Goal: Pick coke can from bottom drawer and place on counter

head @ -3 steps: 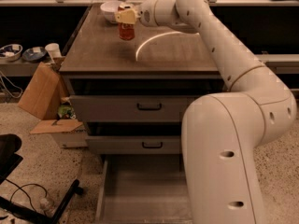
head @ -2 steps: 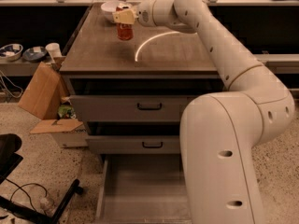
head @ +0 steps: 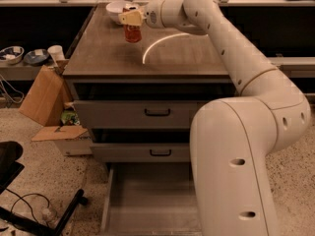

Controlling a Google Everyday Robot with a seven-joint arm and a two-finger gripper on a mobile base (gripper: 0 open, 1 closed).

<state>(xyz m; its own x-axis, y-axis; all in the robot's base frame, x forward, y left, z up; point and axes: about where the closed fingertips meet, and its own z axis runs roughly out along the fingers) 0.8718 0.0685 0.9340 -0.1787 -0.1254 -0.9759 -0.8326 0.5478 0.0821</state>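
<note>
Red coke can [head: 133,35], upright, in the opening claw [head: 132,23] at its 12 o'clock, low over the tabletop [head: 103,58]; white bowl [head: 116,10] at 11 o'clock.

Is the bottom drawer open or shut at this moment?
Open: the bottom drawer is pulled out, its floor showing. The gripper is over the counter, around the coke can.

A red coke can [head: 133,34] is seen between the fingers of the cream gripper [head: 132,22] at the far end of the grey-brown desk [head: 98,58], which is marked with a thin white arc [head: 153,42], beside a white bowl [head: 116,10], above the plain grey bottom drawer [head: 147,200].
</note>
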